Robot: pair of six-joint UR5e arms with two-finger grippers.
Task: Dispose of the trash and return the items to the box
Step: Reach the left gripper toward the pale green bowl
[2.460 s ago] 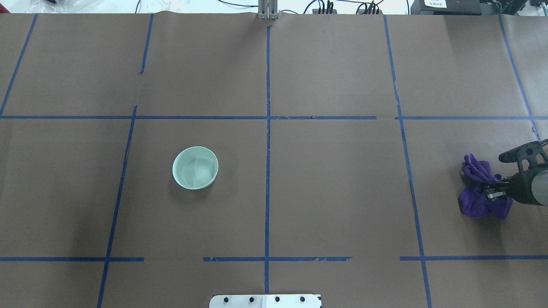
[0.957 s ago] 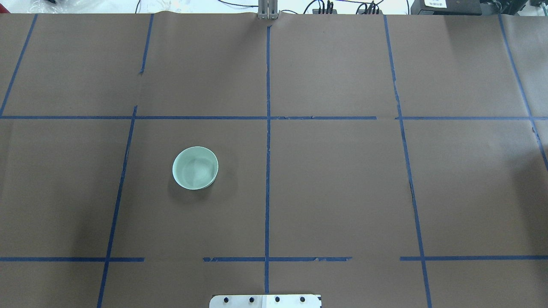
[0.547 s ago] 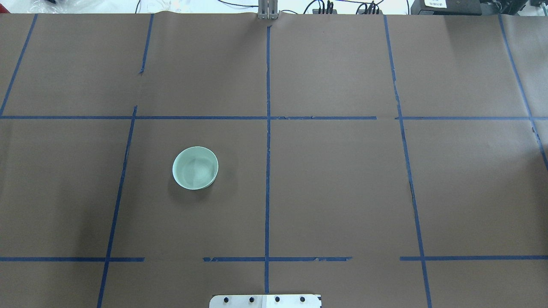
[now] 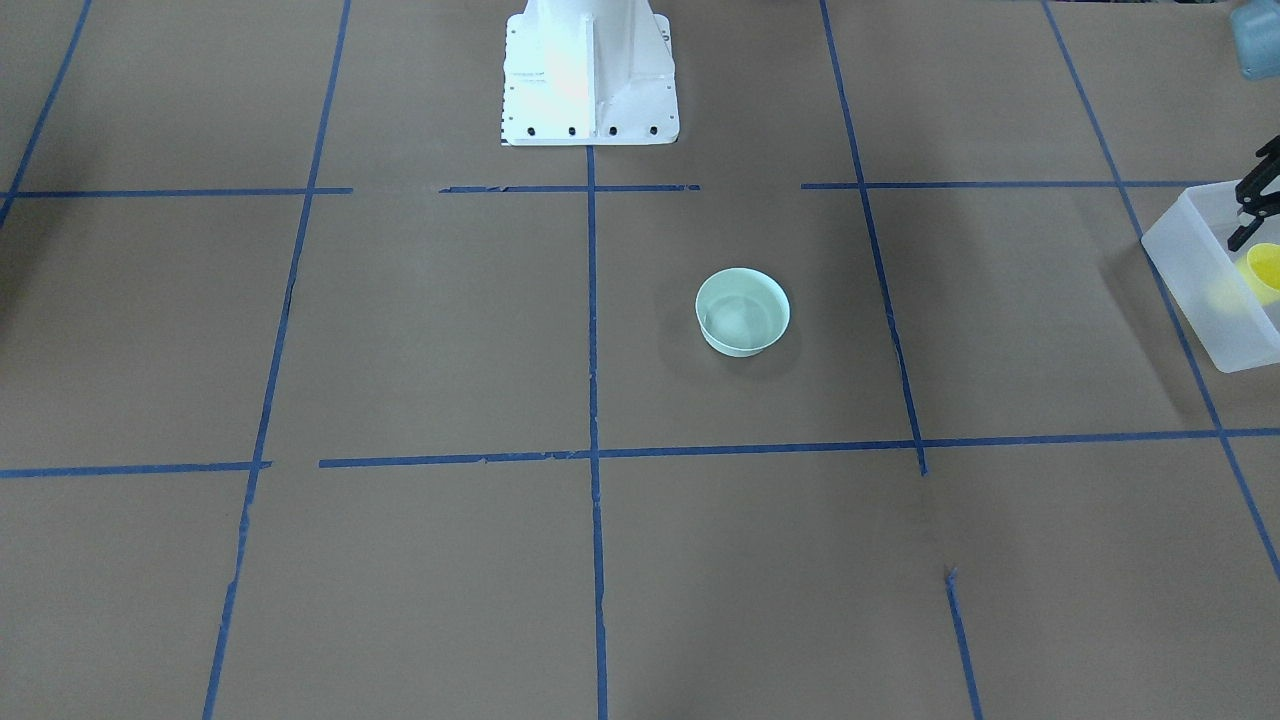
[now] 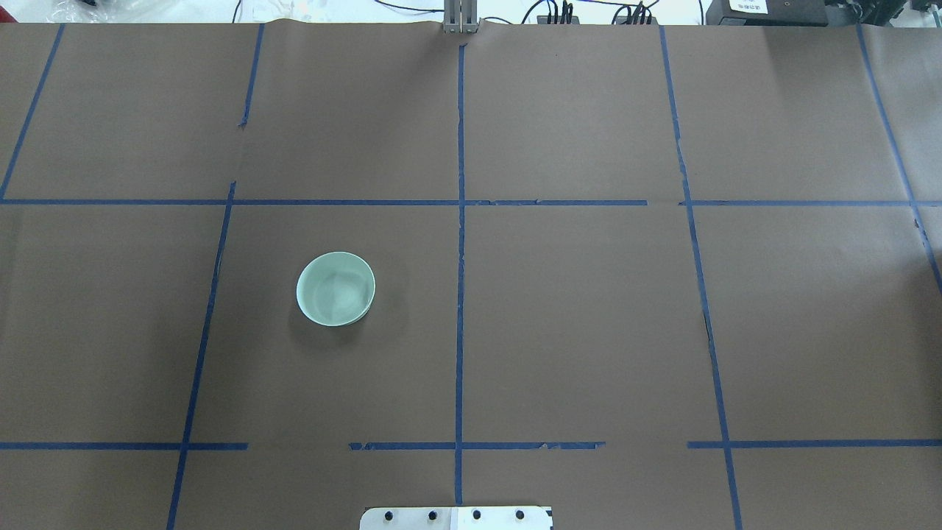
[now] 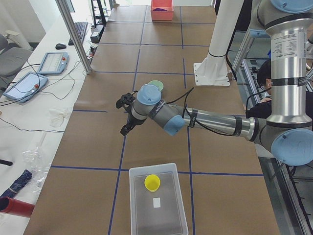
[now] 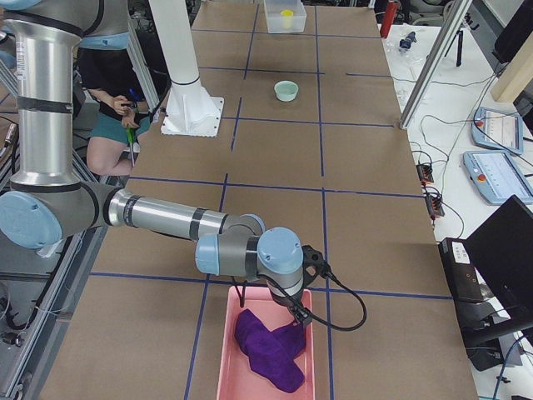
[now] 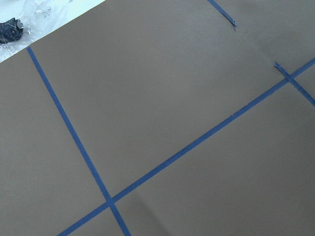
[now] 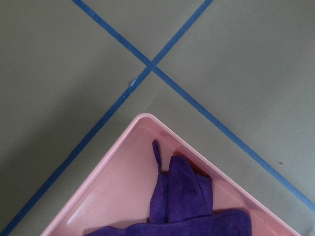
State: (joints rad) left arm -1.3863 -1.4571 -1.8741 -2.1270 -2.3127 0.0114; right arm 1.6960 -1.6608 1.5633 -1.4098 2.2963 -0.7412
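The pale mint-green bowl point(image 5: 335, 288) stands upright and empty on the brown table, also in the front view point(image 4: 742, 312). The yellow cup point(image 6: 152, 182) sits inside the frosted-white box point(image 6: 133, 205) at the table's left end; the front view shows the cup point(image 4: 1265, 268) and the box point(image 4: 1195, 290) at its right edge. My left gripper point(image 6: 122, 117) hovers open and empty between box and bowl, partly cut off in the front view point(image 4: 1250, 215). My right gripper point(image 7: 300, 317) is over a pink tray point(image 7: 218, 350) holding a purple cloth point(image 7: 266, 346); its jaws are opening.
The white robot base point(image 4: 588, 70) stands at the table's near edge. The right wrist view shows the pink tray's corner point(image 9: 123, 167) and the cloth point(image 9: 182, 196). A seated person point(image 7: 117, 108) is behind the base. A metal post point(image 6: 73, 34) stands at the far edge.
2.5 s ago my right gripper held the purple cloth at the overhead view's right edge; both have left that view. The bowl has not moved.
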